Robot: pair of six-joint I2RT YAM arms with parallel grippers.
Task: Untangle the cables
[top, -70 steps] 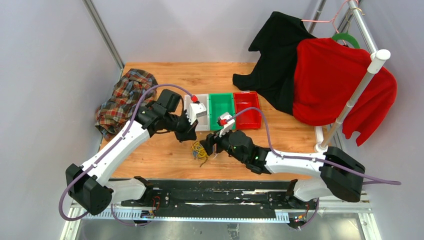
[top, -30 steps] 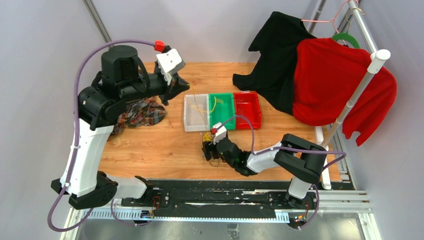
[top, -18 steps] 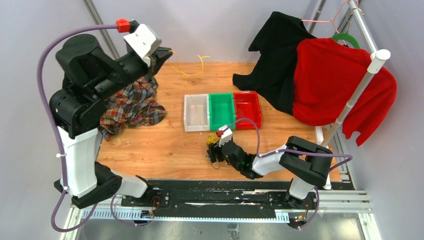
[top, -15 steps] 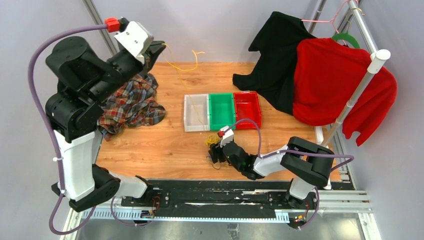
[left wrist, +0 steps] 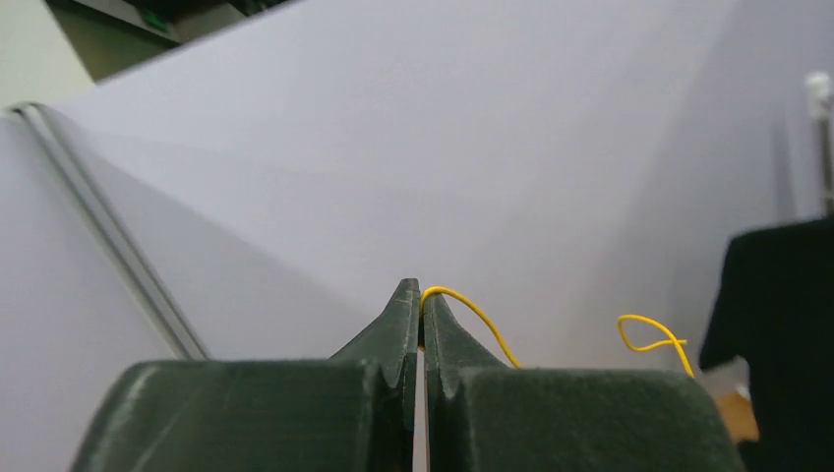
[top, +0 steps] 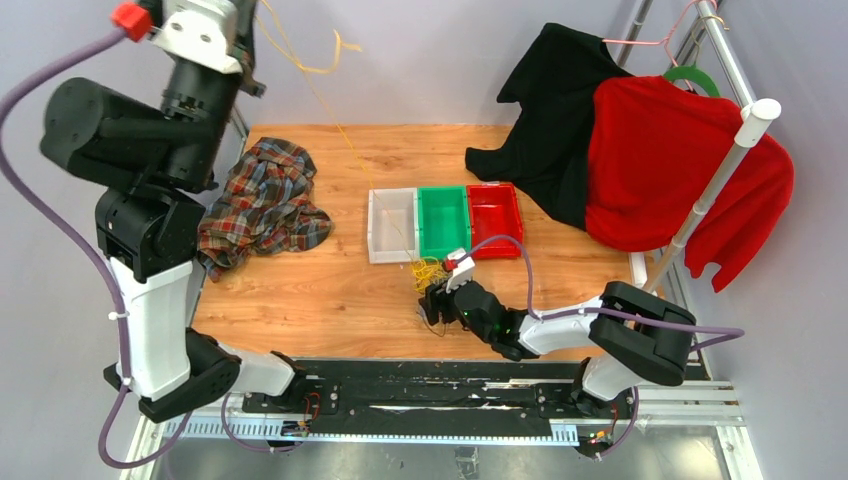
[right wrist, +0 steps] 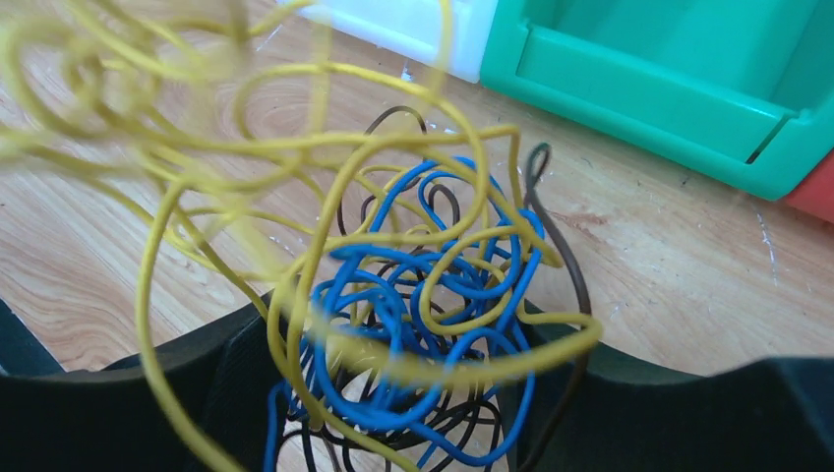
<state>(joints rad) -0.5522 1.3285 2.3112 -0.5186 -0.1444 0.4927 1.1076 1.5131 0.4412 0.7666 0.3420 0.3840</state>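
- Tangle [right wrist: 413,295]: a loose knot of cables lying on the counter [top: 320,290] close to its near edge, about midway along, just in front of the white bin [top: 373,228] and the green bin [top: 444,222].
- Yellow cable [left wrist: 472,310]: one strand leaves the knot and runs up and toward the far-left corner, high above the counter. It looks taut, with its free end curling in the air.
- Blue cable [right wrist: 393,261] and black cable [right wrist: 561,236]: both are coiled inside the knot, and yellow loops thread through and over them.
- Right gripper [right wrist: 408,334]: it is low on the counter with its fingers closed in on the knot from both sides. It appears to pin the bundle in place.
- Left gripper [left wrist: 421,305]: it is raised over the far-left corner, fingers pressed together on the yellow strand at their tips.
- Step in hand, as judged: drawing the yellow cable out while the knot is anchored.
- To do it well, pull slowly along the strand's own line. Ease off if the loops cinch around the blue coils.
- Hold the anchor firmly enough that the bundle does not lift, yet loosely enough for the yellow cable to slide through.
- Risk: the strand sits at the very fingertips and may slip free.
- Surroundings: a red bin [top: 495,222] beside the green one, and a plaid shirt [top: 260,200] near the left edge.
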